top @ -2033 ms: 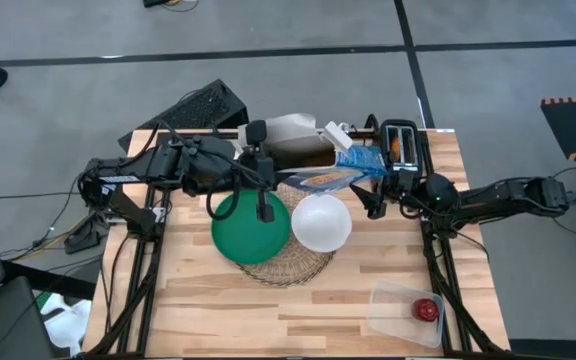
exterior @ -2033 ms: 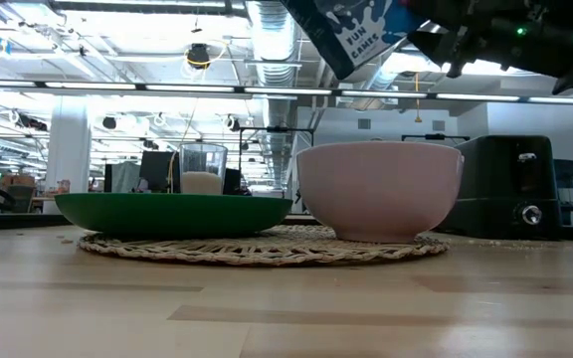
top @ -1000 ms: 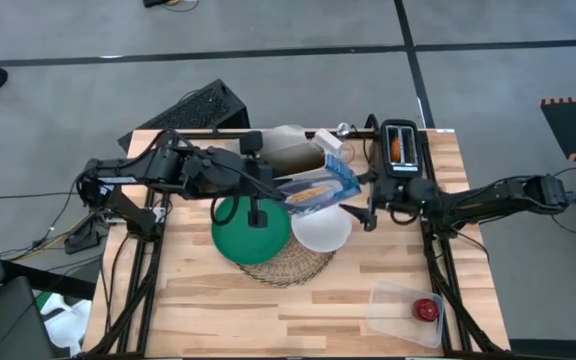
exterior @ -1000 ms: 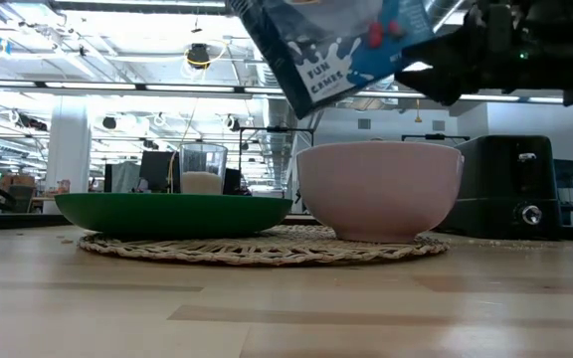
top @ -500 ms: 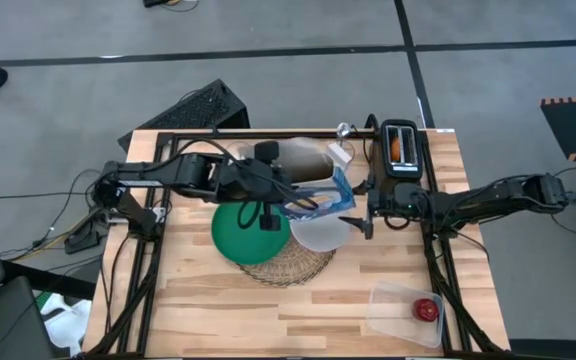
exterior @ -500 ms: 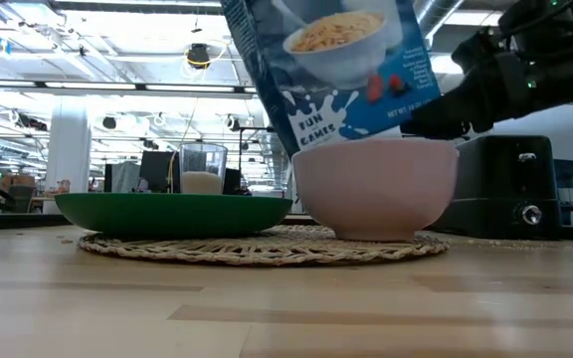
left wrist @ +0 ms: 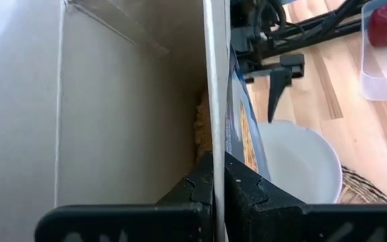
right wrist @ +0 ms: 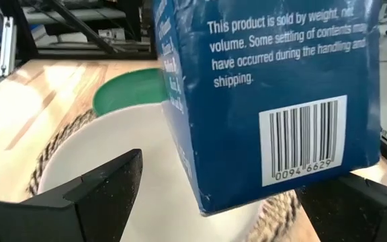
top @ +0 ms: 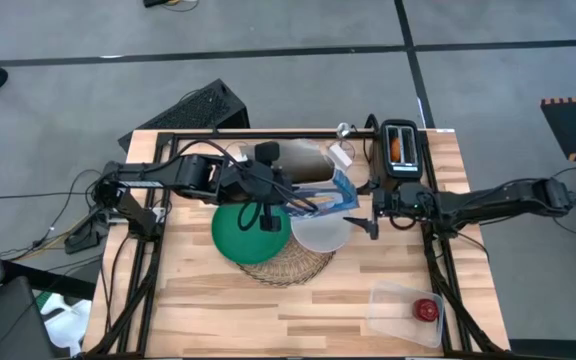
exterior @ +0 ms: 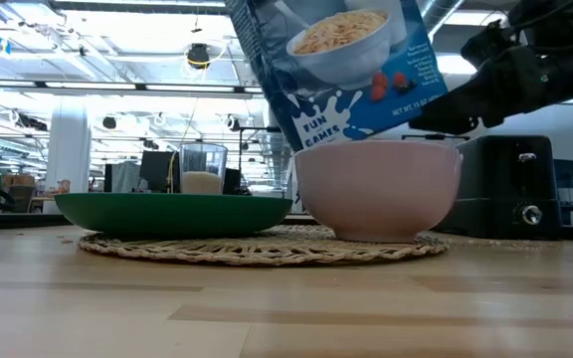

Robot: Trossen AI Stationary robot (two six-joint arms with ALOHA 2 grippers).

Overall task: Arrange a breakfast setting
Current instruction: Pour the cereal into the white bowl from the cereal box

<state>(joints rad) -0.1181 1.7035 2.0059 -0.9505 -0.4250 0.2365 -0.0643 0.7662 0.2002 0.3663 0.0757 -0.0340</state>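
The blue-white carton [top: 330, 195] hangs tilted over the white bowl [top: 320, 232], its open top toward my left gripper [left wrist: 213, 176], which is shut on it. The carton's bottom end [right wrist: 274, 101] faces my right gripper [top: 372, 213]. That gripper is open at the bowl's right side, a finger on either side of that end; I see no touch. The bowl and the green plate [top: 238, 235] rest on the woven mat [top: 290, 265]. A bagel [top: 397, 148] sticks out of the black toaster [top: 400, 150]. The red apple [top: 426, 309] lies in the clear tub [top: 406, 312]. A glass [exterior: 202, 169] stands behind the plate. My left gripper pinches one side wall of the carton at its open top [left wrist: 213, 144], one finger inside the carton and one outside. The fingers come from the table's left. The carton is lifted clear and tilted, its bottom end [exterior: 366, 124] low over the bowl's far rim.
The toaster stands at the far right corner, close behind my right arm. The clear tub with the apple sits at the near right corner. Bare wood [top: 218, 310] lies in front of the mat.
My left gripper has carried the carton down over the bowl. The carton has turned so that its printed front faces the near edge, and its bottom end has sunk to the bowl's rim. My right gripper has gone well down beside it.
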